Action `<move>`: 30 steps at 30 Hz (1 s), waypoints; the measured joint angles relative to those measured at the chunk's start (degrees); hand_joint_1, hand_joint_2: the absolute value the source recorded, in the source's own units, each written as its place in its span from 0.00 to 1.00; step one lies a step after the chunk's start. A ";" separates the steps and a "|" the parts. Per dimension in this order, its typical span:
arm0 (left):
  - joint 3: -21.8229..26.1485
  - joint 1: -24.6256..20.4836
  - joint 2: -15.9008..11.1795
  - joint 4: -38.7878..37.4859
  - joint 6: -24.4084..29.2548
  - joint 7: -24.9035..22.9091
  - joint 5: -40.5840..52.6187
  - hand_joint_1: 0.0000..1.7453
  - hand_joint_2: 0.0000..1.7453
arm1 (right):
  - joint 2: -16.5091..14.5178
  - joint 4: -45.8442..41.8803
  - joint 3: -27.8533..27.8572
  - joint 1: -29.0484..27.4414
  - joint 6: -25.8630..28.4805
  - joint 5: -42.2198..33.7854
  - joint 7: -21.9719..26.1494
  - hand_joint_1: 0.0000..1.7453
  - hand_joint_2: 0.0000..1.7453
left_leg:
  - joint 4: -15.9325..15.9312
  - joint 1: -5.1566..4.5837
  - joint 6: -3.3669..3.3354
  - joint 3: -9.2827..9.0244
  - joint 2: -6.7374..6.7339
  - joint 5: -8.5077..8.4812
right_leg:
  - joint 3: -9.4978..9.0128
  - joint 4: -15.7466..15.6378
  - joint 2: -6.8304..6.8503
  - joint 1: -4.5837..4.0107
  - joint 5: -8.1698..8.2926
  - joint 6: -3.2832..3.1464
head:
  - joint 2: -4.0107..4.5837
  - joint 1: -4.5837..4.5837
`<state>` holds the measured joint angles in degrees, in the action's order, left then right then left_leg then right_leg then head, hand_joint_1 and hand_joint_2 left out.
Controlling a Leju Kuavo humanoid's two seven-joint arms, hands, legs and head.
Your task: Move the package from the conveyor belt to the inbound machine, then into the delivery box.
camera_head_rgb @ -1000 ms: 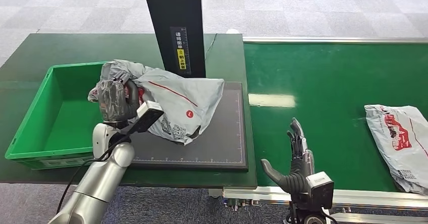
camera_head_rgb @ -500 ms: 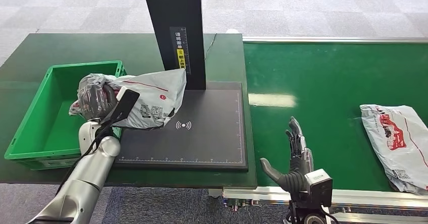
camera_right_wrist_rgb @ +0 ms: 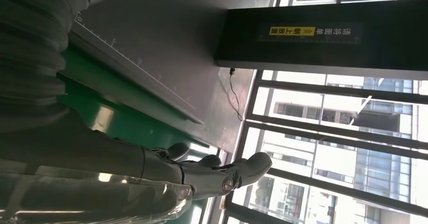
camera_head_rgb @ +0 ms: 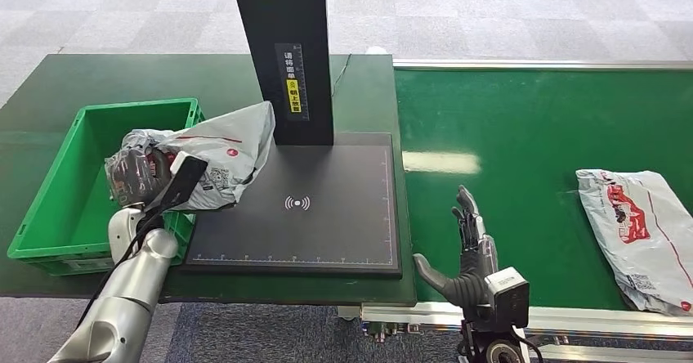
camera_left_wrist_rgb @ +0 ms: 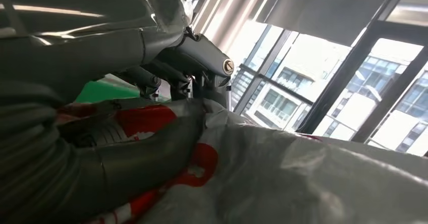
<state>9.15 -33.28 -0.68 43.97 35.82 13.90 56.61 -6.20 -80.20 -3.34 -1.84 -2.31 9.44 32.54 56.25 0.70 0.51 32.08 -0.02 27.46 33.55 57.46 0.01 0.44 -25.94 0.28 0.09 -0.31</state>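
Head view. Two grey poly mailer packages. One green plastic crate [camera_head_rgb: 49,208], left of frame, on the dark green table [camera_head_rgb: 98,77]. One black scanner pad [camera_head_rgb: 327,216] at centre with a white wireless mark, and one black upright post [camera_head_rgb: 286,44] rising from its far edge, carrying a yellow label. One green conveyor belt [camera_head_rgb: 531,134] fills the right half.

The held package [camera_head_rgb: 221,146], grey with a thin red line, a red round logo and a printed label, is crumpled and bunched. It hangs over the crate's right wall, partly above the crate's interior and partly above the pad's left edge. The left hand [camera_head_rgb: 135,175] is clamped on its bunched end, over the crate. What bare crate floor shows is green.

The second package [camera_head_rgb: 641,232] lies flat at the lower right of the belt, grey with red printing, well apart from the right hand [camera_head_rgb: 466,261]. That hand stands at the lower centre, by the belt's near edge, fingers spread and upright, holding nothing.

Left wrist view. Dark fingers [camera_left_wrist_rgb: 202,57] and the thick thumb press into the grey-and-red film of the package [camera_left_wrist_rgb: 282,178], which crowds the lower frame. Windows behind.

Right wrist view. The hand [camera_right_wrist_rgb: 202,176] is spread, nothing in it. Pad [camera_right_wrist_rgb: 161,37] and labelled post [camera_right_wrist_rgb: 323,32] above; windows in the lower right.
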 joint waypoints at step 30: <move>23.80 2.72 11.39 12.98 0.00 22.41 2.23 0.39 1.00 | -0.07 1.08 -1.10 0.31 0.92 -0.25 -0.13 0.00 1.00 | 0.00 0.00 0.00 0.01 0.02 0.00 | -0.01 0.00 0.01 0.00 0.00 0.00 | 0.00 0.00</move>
<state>32.94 -30.57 10.71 56.95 35.82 36.31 58.84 -6.27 -79.12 -4.44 -1.53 -1.39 9.20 32.41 56.25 0.70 0.51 32.09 0.00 27.47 33.55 57.45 0.02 0.44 -25.93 0.28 0.09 -0.31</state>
